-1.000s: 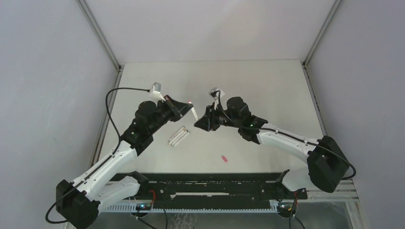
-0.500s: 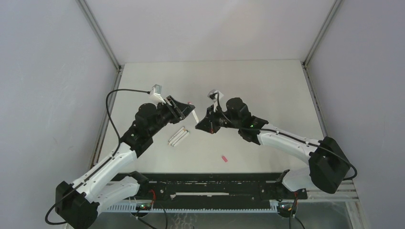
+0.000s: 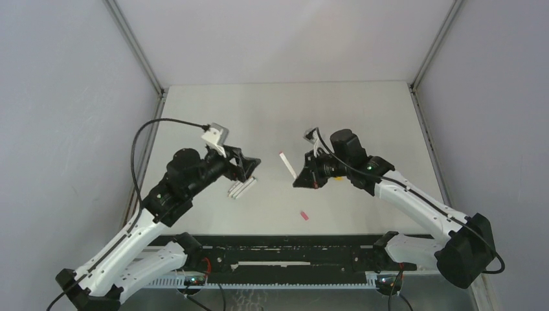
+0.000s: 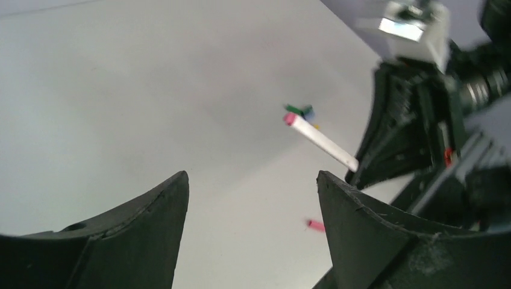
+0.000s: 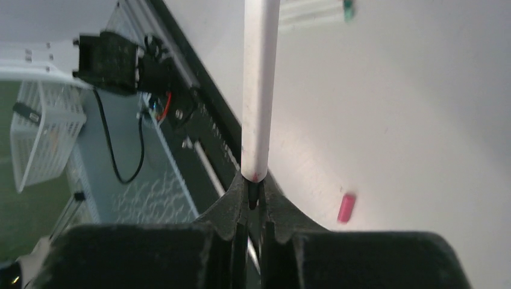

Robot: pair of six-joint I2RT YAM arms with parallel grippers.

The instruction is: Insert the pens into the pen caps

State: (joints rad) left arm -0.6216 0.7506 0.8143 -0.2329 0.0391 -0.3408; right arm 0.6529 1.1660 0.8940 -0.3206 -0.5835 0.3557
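1. Right jaws pinch shut on one end of a white pen, which sticks straight out ahead.
2. Left jaws stand wide, holding nothing; other pens lie on the desk close by them.
3. A pink cap lies apart from both.

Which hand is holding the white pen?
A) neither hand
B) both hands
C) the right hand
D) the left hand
C: the right hand is shut on one end of the pen, while the left hand is open and empty.
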